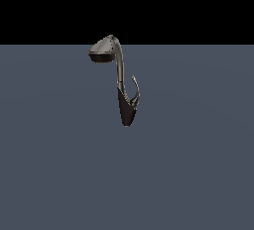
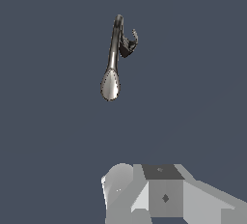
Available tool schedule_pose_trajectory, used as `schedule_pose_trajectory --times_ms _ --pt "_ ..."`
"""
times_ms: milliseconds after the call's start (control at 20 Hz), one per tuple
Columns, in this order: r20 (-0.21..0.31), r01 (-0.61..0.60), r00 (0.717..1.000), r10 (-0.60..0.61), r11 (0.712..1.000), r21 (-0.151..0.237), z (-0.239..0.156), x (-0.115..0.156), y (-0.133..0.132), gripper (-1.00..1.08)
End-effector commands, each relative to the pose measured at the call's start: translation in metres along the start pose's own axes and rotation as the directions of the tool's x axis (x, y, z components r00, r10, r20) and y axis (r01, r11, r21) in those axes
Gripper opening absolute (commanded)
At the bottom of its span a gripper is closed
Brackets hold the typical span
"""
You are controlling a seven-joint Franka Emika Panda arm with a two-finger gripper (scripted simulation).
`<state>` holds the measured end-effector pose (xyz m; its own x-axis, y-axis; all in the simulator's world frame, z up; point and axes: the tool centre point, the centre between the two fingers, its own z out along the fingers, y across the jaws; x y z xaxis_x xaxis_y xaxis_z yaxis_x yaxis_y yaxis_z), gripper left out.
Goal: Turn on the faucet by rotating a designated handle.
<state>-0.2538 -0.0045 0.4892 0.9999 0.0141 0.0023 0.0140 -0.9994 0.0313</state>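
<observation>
1. We count one faucet [image 1: 119, 75], standing alone on the flat grey-blue surface [image 1: 198, 174], with one tapered dark base, one slim curved neck and one wide flattened spray head [image 1: 102, 50].
2. We count one handle [image 1: 135, 91], a thin silvery hook branching from the base on the exterior view's right of the neck.
3. In the wrist view we see the faucet [image 2: 112, 68] and its handle [image 2: 133, 38] from above, well apart from the grey gripper body [image 2: 164, 194] at the frame's edge.
4. The fingertips are out of frame, so we cannot tell how the jaws stand; nothing touches the handle.
</observation>
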Motion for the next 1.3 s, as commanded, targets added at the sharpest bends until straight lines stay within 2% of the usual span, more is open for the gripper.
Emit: schedule_pose_trajectory --times_ms 0,350,750,1000,1250 --pt "0.000 0.000 1.000 0.000 1.000 0.000 0.000 0.000 0.000 -1.00" --pt "0.014 -0.034 0.999 0.034 0.999 0.014 0.005 0.008 -0.003 -1.00" --pt "0.068 -0.160 0.985 0.156 0.985 0.061 0.023 0.036 -0.013 -1.00" --pt "0.127 -0.286 0.954 0.272 0.953 0.101 0.042 0.065 -0.020 -1.00" --pt "0.200 -0.426 0.896 0.397 0.894 0.137 0.066 0.098 -0.025 -1.00"
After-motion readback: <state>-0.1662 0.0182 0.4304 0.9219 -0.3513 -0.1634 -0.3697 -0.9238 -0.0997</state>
